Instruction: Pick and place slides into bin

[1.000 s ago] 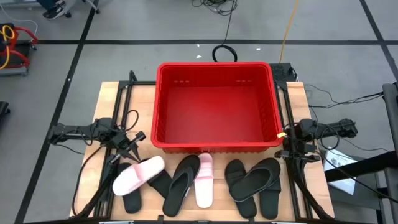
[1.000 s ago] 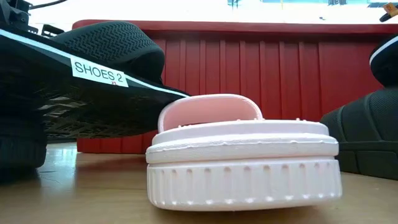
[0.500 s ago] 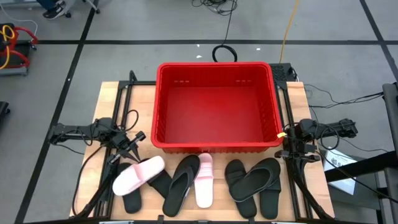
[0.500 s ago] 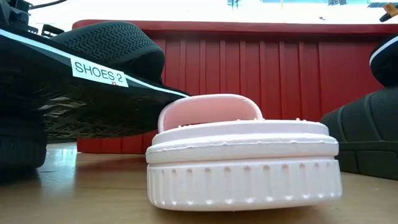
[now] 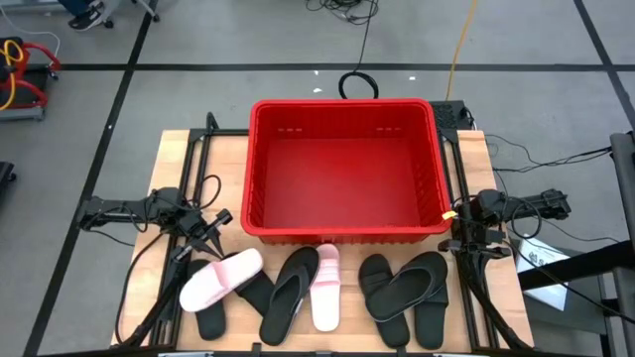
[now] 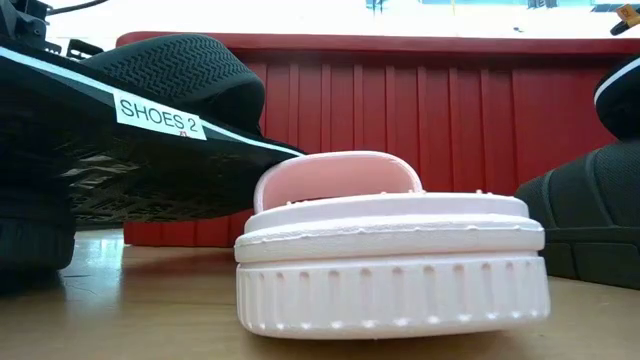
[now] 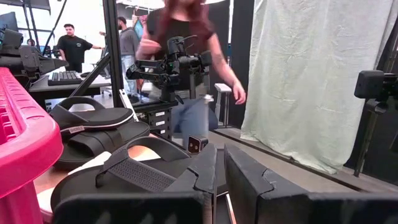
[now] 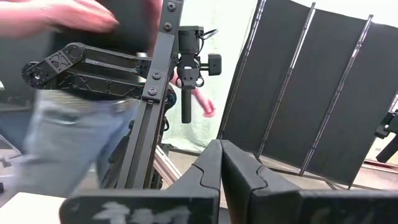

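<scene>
Nothing binned yet: bin [image 5: 342, 127] holds no slides; all slides [image 5: 327, 288] lie in a row on the table just beside its near wall; left gripper [image 5: 211, 238] nearly closed, right gripper [image 5: 458, 245] pressed together, neither holding anything.

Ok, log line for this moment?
bin: no slides inside | slides: all on table in front of bin | left gripper: beside pink slide, holding nothing | right gripper: shut, parked

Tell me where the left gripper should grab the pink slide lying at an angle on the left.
Probably by the broad strap of the angled pink slide, coming from above. It lies sole-down atop a black slide, so the raised strap gives the left gripper fingers something to close across, near its end.
</scene>
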Controlling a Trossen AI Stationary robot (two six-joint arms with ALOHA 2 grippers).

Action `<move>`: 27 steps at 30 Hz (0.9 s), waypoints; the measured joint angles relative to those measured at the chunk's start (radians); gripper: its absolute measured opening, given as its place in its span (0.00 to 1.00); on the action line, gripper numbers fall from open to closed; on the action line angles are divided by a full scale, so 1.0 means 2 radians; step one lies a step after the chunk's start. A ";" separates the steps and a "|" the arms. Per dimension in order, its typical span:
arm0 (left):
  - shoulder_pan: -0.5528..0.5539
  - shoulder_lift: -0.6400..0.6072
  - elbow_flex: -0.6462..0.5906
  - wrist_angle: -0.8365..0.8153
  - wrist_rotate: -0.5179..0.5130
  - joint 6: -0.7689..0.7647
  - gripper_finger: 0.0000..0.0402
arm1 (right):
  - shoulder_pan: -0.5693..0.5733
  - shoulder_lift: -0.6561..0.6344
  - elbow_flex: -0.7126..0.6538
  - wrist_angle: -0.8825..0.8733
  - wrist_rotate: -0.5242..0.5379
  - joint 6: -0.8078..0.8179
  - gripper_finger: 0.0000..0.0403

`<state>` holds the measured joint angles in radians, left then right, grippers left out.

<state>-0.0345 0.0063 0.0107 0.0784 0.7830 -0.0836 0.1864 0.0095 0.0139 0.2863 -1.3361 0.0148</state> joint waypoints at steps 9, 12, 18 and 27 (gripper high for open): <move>0.000 0.000 0.000 0.000 0.000 0.000 0.08 | 0.000 0.000 0.000 0.000 0.000 0.000 0.00; 0.000 0.000 0.000 0.000 0.000 0.000 0.08 | 0.000 0.000 0.000 0.000 0.000 0.000 0.00; 0.000 0.000 0.000 0.000 0.000 0.000 0.08 | 0.000 0.000 0.000 0.000 0.000 0.000 0.00; 0.000 0.000 0.000 0.000 0.000 0.000 0.08 | 0.000 0.000 0.000 0.000 0.039 0.008 0.00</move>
<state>-0.0341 0.0063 0.0106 0.0784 0.7834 -0.0834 0.1862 0.0093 0.0139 0.2869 -1.2581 0.0310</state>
